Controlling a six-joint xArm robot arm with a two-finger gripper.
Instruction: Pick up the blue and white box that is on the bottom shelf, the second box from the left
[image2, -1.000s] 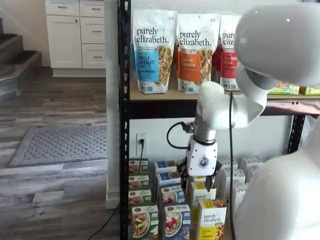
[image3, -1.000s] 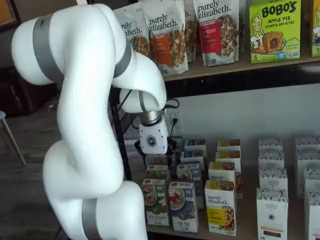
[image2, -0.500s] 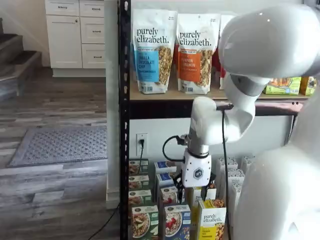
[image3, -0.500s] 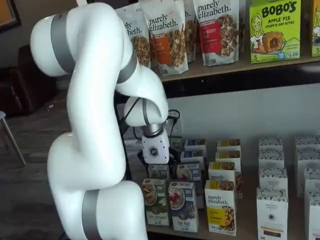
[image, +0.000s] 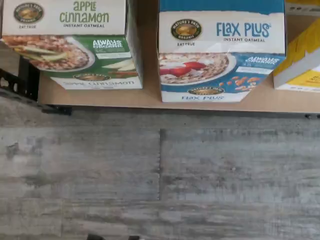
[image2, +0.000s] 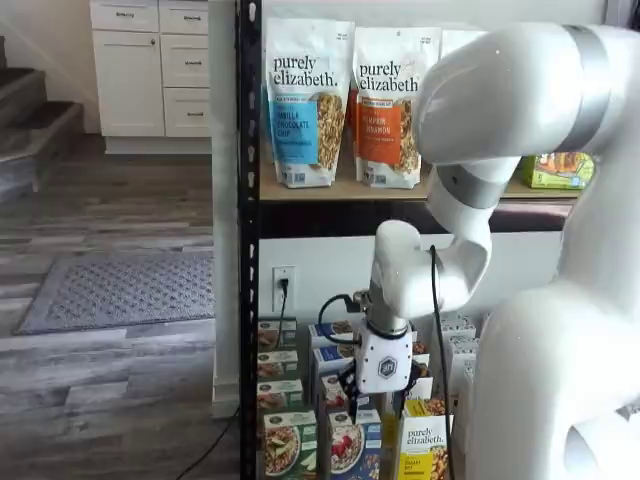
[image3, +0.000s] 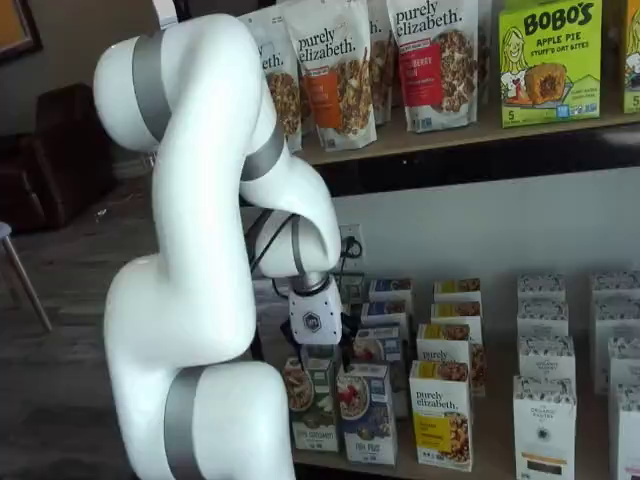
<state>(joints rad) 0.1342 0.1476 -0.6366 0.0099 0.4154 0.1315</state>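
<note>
The white-bodied end effector (image2: 383, 402) with two black fingers hangs from the white arm just above the front row of boxes on the bottom shelf (image3: 480, 466) of the black metal-framed rack. Its jaws are spread wide and nothing is between them. In both shelf views it sits low over the boxes, with a black cable looping beside its wrist.

The blue and white box (image: 221, 49) (image3: 362, 410), a small upright cardboard carton with a white upper band reading "Flax Plus" and a blue lower part showing a bowl of oats with red berries, stands at the front edge of the bottom shelf. In a shelf view it appears directly below the end effector, untouched. More boxes of the same kind line up behind it toward the back of the shelf.

Just beside it, toward the shelf's left end, stands a green and white cardboard box (image: 70, 44) labelled "Apple Cinnamon", with a narrow gap between the two. On its other side stands a yellow and white cardboard box (image3: 441, 414), also close.

In the wrist view, grey wood-plank floor (image: 160, 175) fills the area in front of the shelf edge.
</note>
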